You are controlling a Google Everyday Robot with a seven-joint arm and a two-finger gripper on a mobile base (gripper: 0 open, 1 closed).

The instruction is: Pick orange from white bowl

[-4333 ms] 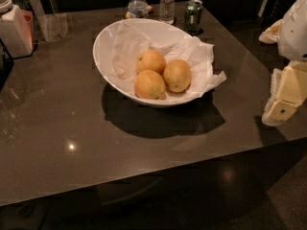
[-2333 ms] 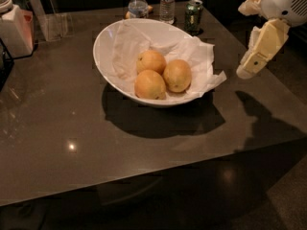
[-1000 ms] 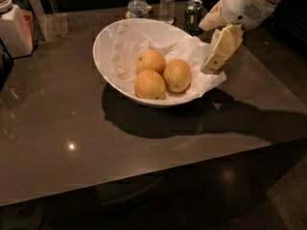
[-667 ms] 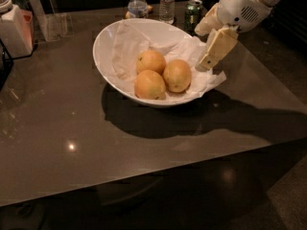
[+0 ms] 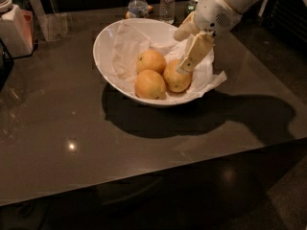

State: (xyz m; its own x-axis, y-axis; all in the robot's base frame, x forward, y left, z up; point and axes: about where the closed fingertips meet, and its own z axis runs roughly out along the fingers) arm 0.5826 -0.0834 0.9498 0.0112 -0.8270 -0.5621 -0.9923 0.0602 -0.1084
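The end effector [image 5: 179, 54] is hovering over the right side of the white bowl [image 5: 106, 56], fingers spread and gripping nothing, its lower fingertip right at the orange [image 5: 173, 79], which is lying on crumpled paper [image 5: 125, 47] beside two other oranges [image 5: 149, 84], the bowl sitting on the worktop [image 5: 72, 123]

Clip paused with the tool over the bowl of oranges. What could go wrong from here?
The tool hangs over the white bowl, just above one orange. One: that orange sits packed against two other oranges, so an off-centre descent could roll it away. Two: crumpled paper lines the bowl and could get caught and lifted with the fruit. Three: the bowl's rim is slanted; a sideways push might rock it.
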